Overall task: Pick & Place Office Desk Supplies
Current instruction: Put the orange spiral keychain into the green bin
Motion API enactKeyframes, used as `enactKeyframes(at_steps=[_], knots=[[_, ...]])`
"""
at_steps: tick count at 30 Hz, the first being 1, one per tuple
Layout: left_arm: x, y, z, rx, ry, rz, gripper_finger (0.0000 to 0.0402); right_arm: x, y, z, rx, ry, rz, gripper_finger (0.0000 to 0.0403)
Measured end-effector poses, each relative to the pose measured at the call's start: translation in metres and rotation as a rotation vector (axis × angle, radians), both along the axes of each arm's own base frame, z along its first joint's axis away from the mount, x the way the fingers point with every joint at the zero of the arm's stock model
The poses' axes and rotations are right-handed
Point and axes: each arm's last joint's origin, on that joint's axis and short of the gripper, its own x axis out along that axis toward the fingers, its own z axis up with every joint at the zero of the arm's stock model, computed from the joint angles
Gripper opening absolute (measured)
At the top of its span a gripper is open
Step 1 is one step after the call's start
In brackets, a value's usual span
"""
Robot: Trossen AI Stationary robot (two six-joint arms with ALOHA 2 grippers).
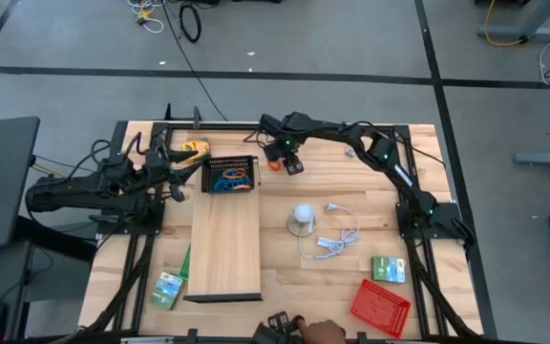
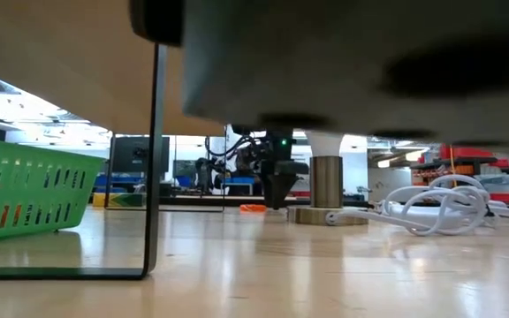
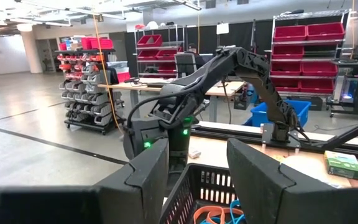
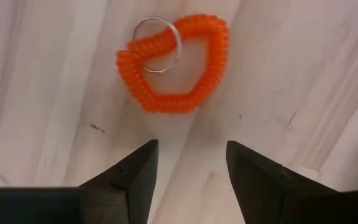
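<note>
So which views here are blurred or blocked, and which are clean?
Low view: a big out-of-focus dark shape fills the top, and glare streaks the table. Right wrist view: sharp on the orange coil band. High view: evenly lit and clear. Left wrist view: the near fingers are soft.

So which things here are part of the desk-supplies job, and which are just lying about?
Job: orange coiled band with metal ring; black mesh tray holding coloured bands; green card box; right tool.
Lying about: white cable; red mesh tray; pale wooden board.
</note>
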Motion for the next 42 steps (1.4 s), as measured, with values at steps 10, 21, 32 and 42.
enactKeyframes(at_steps=[10,21,32,42], knots=[[0.0,0.0,-0.001,0.0,0.013,0.0,0.0169,-0.001,0.002,0.003,-0.074,0.053,0.111,0.0195],[0.0,0.0,-0.003,-0.004,0.03,0.007,0.0169,-0.004,-0.004,0.01,-0.085,0.039,0.081,0.0146],[0.0,0.0,-0.003,-0.012,0.025,0.006,0.0169,-0.013,-0.006,0.042,0.079,-0.115,-0.01,0.0006],[0.0,0.0,-0.003,-0.029,0.017,0.005,0.0169,-0.025,-0.036,0.048,0.516,-0.394,-0.108,0.0002]])
